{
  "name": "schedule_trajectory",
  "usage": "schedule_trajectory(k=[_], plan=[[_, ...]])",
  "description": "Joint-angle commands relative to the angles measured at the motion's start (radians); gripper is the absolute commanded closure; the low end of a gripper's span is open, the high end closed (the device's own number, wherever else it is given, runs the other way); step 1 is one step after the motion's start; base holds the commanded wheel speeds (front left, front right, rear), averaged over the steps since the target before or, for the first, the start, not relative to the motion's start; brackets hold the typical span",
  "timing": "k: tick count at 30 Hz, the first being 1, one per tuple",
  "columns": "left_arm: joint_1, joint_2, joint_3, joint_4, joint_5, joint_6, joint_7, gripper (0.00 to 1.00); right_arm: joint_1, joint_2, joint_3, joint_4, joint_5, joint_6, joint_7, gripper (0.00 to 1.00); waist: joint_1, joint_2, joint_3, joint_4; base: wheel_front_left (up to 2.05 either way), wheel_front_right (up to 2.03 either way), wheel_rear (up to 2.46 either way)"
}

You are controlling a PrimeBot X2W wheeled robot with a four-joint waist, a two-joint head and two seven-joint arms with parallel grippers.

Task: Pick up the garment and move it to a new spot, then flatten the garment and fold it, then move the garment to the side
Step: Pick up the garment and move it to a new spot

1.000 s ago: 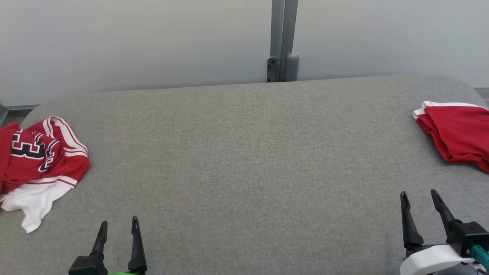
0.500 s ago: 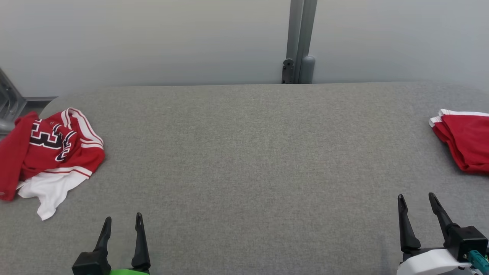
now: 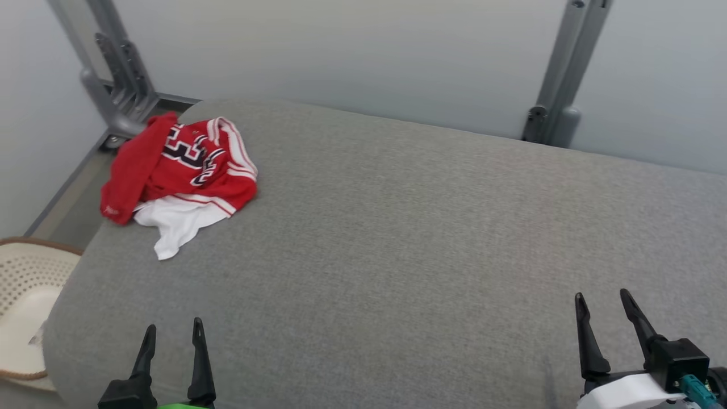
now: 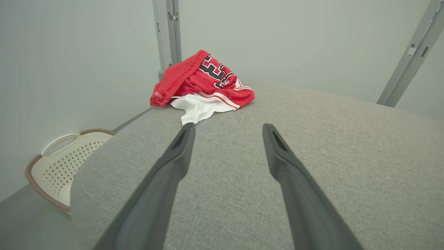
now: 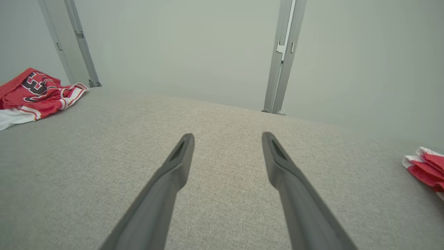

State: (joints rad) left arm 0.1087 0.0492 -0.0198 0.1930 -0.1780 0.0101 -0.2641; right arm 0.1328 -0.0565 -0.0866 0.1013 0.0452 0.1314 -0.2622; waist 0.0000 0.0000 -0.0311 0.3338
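Item: garment (image 3: 182, 176), red and white jersey, crumpled at the far left corner of the grey cushion (image 3: 397, 227), one red fold seemingly over the edge
Left gripper (image 3: 174, 324): wide, empty, by the front edge
Right gripper (image 3: 601, 293): wide, empty
Risk: pinching one loose layer could drag the heap off the corner toward the basket (image 3: 23, 272)

Open grey surface (image 3: 397, 227) lies between left tool (image 3: 174, 324) and crumpled garment (image 3: 182, 170).

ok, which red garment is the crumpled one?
The numbered jersey at far left, bunched with white fabric spilling out; the other red garment, far right, lies folded.
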Motion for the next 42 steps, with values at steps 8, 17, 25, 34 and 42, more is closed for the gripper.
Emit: schedule_trajectory(k=[8, 17, 25, 34, 42], plan=[[0.001, 0.002, 0.001, -0.012, -0.014, -0.021, 0.000, 0.00, -0.019, -0.003, 0.034, 0.013, 0.005, -0.001, -0.004, 0.00, 0.0000, 0.0000, 0.021, 0.164, 0.00, 0.00, 0.00], [-0.215, 0.003, -0.049, 0.057, -0.105, -0.096, 0.000, 0.00, -0.095, -0.082, 0.027, -0.026, -0.004, -0.001, -0.003, 0.00, 0.0000, 0.0000, 0.217, 0.097, 0.00, 0.00, 0.00], [-0.576, 0.033, -0.063, 0.181, -0.175, -0.125, 0.111, 0.00, -0.267, -0.199, -0.005, -0.101, 0.005, -0.001, -0.003, 0.00, 0.0000, 0.0000, 0.531, 0.004, 0.00, 0.00, 0.00], [-0.932, 0.111, -0.030, 0.426, -0.311, -0.137, 0.319, 0.00, -0.413, -0.265, 0.012, -0.159, 0.012, -0.001, -0.004, 0.00, 0.0000, 0.0000, 0.739, -0.085, 0.00, 0.00, 0.00], [-1.088, 0.191, 0.057, 0.694, -0.359, -0.072, 0.322, 0.00, -0.425, -0.272, 0.012, -0.230, 0.001, -0.001, -0.004, 0.00, 0.0000, 0.0000, 0.764, -0.141, 0.00, 0.00, 0.00]])
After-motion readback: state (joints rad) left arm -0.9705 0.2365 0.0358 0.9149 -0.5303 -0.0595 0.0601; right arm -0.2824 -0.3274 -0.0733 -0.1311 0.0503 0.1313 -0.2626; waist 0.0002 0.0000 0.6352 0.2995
